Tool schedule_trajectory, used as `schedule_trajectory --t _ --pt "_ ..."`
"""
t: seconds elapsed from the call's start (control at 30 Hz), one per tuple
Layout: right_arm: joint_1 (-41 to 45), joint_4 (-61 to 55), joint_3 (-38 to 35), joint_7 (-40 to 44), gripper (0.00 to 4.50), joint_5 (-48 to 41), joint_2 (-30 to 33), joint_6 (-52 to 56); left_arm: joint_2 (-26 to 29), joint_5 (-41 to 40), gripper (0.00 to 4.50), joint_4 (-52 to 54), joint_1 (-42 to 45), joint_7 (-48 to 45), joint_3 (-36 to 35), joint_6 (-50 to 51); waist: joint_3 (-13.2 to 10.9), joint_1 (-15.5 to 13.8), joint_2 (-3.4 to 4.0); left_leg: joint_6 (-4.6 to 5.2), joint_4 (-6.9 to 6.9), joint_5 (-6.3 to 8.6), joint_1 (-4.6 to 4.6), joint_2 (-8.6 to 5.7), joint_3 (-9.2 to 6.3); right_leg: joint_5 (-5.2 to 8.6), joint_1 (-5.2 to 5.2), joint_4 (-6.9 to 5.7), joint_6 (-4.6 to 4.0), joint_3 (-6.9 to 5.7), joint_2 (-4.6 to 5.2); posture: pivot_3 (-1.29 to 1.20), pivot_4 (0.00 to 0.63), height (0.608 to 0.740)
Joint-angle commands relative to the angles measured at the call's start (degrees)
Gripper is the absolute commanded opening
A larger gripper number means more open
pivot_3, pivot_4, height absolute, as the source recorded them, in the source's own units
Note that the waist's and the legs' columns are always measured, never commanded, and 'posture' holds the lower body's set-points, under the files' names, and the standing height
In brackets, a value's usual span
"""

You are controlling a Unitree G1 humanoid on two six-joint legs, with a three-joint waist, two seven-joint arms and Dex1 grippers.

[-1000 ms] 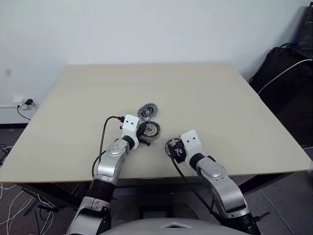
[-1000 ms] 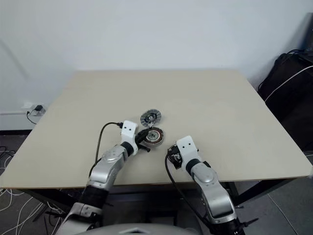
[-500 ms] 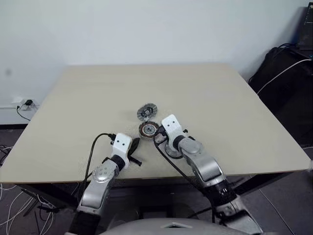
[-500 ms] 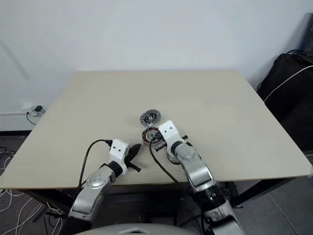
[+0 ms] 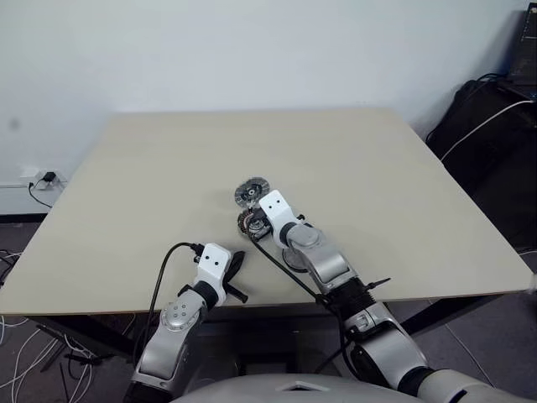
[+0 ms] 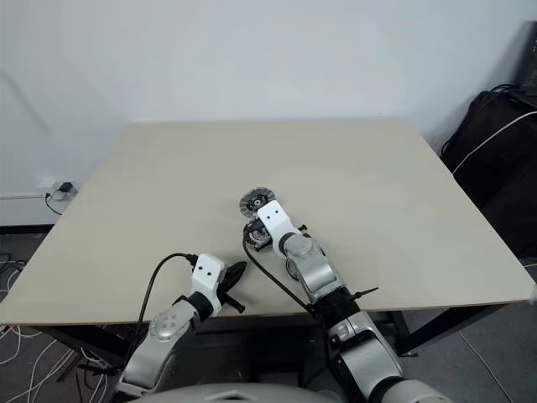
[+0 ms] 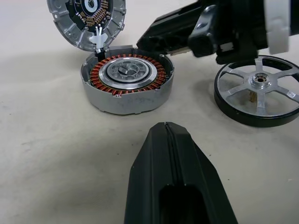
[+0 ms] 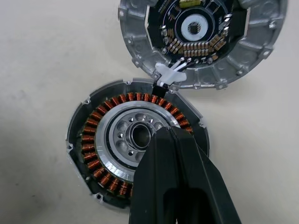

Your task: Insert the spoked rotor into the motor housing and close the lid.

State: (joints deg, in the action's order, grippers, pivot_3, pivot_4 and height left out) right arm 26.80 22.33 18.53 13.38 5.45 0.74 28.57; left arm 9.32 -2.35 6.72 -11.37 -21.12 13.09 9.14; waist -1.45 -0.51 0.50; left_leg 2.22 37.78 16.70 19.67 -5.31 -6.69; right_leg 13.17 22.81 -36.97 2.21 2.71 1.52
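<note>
R tool (image 8: 175, 140) shut, over motor housing (image 8: 112, 140)

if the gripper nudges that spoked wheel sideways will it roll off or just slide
Probably just slide: the spoked wheel lies flat on the table, not on edge, so rolling looks unlikely. It looks like stiff metal, so it should not bend. The open gaps between spokes and the thin rim suggest it is light, so even a small push may move it.
</note>
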Motion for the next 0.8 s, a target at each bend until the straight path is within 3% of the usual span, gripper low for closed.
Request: schedule_trajectory --t 0.03,0.8 --pt "2.7 1.6 -0.6 0.1 0.02 0.5 -0.7 -2.6 0.0 -0.2 0.00 2.6 0.4 0.1 -0.1 -1.0 0.0 0.1 0.01 0.00 0.00 0.00 0.00 0.00 0.00 0.00 0.00 0.00 0.00 0.00 0.00 0.00 0.000 0.740" --pt "5.6 10.4 -0.4 4.4 0.02 0.9 -3.3 -9.7 -0.4 -1.6 0.00 2.2 0.8 -0.4 -0.1 -1.0 0.0 1.3 0.11 -0.02 -0.04 -0.01 -0.01 0.00 -0.01 0.00 0.03 -0.04 -0.02 0.01 -0.01 0.00 0.000 0.740"
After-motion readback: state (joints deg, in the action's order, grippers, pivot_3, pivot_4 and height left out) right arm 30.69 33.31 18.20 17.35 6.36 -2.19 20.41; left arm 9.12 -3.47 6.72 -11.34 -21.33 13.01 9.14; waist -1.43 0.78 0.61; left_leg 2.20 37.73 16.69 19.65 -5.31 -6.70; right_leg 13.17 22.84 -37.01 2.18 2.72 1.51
